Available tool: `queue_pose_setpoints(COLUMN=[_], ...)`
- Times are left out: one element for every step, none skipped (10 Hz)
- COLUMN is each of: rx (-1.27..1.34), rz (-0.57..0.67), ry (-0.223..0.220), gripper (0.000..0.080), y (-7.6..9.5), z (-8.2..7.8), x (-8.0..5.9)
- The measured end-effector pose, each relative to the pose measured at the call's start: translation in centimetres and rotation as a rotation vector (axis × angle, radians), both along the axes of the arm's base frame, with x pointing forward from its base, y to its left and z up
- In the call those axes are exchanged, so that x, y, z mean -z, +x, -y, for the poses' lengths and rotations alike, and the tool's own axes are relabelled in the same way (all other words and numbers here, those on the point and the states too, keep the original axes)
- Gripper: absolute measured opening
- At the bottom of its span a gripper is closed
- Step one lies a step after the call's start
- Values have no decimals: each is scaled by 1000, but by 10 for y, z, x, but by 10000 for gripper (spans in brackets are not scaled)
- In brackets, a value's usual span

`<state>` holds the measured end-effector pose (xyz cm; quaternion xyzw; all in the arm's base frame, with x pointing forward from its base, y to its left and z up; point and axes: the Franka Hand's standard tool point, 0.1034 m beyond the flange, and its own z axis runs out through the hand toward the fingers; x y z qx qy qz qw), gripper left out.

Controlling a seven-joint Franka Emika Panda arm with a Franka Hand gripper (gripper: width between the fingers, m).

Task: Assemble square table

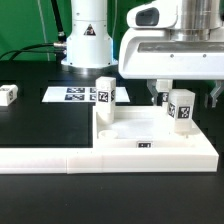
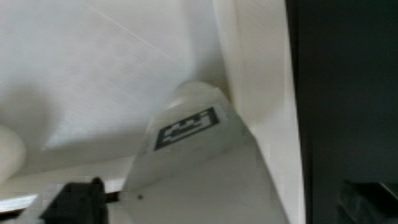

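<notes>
Exterior view: my gripper (image 1: 184, 100) hangs with its jaws spread wide, gripping nothing, one on either side of the upright leg (image 1: 180, 110). I count one tabletop (image 1: 160, 135), directly beneath the gripper, and four legs. The second leg (image 1: 105, 96) stands on the tabletop's corner, and the third leg (image 1: 8, 95) lies well apart on the black table (image 1: 40, 125).

White tabletop (image 1: 192, 148), white legs (image 1: 179, 98) with black-and-white tags (image 1: 106, 97)

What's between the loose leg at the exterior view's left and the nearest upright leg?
The marker board lies flat between the loose leg and that upright leg; only the exterior view shows it.
</notes>
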<state>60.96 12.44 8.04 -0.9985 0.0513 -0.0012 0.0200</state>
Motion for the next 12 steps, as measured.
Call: queue_pose_setpoints(rx=[-67,-127,-198,-207,-205,-205,-204,-190,-170,-147,-77,-8], rz=[4,7,9,10,9,9,10,9,8,7,6,4], ry=[0,-5,-9,-9,-9,-10,-11,-10,-10,-9,-8,-7], gripper=[648,648,648,648,529,390,290,290,290,290,290,290], y=[0,0,0,1,0,0,1,1,1,1,3,3], z=[0,-1,0,1,1,1,2,2,3,3,4,4], x=[-1,-1,-1,-1,-1,-1,-1,-1,-1,0,0,0])
